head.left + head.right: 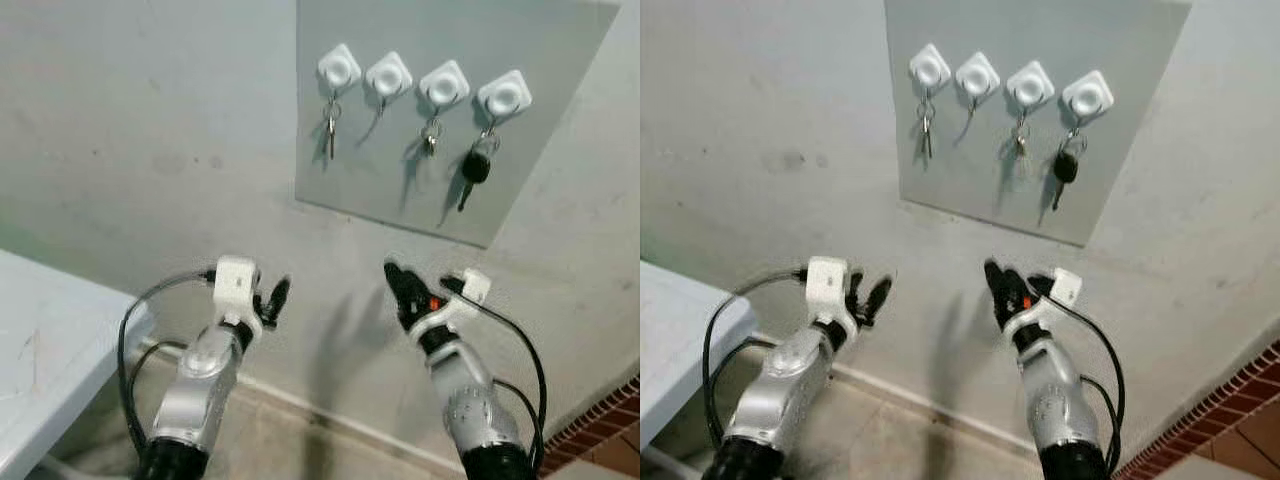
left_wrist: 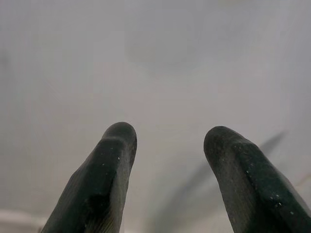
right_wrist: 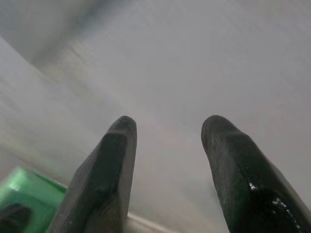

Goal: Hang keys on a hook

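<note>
Below the hook board (image 1: 560,130), my left gripper (image 1: 272,300) and right gripper (image 1: 400,285) hang open and empty; reaching up risks knocking the car key (image 1: 474,168) loose.

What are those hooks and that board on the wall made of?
The hooks look like glossy white plastic: smooth moulded squares with a slight sheen. The board seems a thin, flat, matte grey panel; whether painted metal, plastic or wood, I cannot tell.

Matt grey board (image 1: 400,150), glossy white plastic hooks (image 1: 445,84)
</note>
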Controlling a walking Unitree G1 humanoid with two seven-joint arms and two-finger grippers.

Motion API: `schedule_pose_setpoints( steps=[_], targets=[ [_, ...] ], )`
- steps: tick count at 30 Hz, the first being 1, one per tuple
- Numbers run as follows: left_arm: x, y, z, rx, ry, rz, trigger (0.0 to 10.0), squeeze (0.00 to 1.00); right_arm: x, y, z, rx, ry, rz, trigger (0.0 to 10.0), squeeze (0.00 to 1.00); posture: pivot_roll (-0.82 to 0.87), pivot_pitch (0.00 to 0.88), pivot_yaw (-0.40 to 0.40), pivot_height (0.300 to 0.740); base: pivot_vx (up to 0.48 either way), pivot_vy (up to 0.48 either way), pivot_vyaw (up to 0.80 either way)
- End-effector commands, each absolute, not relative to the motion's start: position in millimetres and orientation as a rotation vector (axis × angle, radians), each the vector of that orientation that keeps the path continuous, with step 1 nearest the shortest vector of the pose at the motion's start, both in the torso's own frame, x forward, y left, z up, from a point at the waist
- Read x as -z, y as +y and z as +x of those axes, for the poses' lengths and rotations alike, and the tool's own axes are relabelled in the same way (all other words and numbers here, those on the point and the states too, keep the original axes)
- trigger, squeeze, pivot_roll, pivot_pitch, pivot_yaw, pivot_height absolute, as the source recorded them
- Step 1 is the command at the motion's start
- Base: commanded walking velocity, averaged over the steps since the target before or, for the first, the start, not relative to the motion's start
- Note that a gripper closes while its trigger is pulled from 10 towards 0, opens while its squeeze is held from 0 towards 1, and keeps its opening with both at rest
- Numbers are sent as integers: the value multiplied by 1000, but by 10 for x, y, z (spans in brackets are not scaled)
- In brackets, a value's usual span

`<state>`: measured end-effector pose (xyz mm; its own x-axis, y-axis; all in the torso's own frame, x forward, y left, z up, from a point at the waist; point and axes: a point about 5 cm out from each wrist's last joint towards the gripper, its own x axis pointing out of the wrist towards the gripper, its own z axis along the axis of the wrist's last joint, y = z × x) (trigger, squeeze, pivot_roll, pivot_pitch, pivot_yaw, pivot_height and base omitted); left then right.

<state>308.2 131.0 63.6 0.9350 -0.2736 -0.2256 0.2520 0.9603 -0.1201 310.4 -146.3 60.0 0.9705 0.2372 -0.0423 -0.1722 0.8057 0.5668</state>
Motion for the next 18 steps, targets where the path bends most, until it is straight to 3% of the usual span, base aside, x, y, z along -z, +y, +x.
schedule_pose_setpoints(
  steps=[1,11,18],
  targets=[
    [-564,1374,3059,249,254,-81,10000,0,-482,-1500,3053,-190,157,550,10000,0,187,0,20,736,0,0,0],
    [141,1630,2690,190,513,-76,10000,0,364,-1782,2435,-14,548,330,10000,0,160,0,46,736,0,0,0],
    [352,1691,2511,172,615,-70,10000,0,568,-1961,2173,83,664,268,10000,0,138,0,54,736,0,0,0]
  ],
)
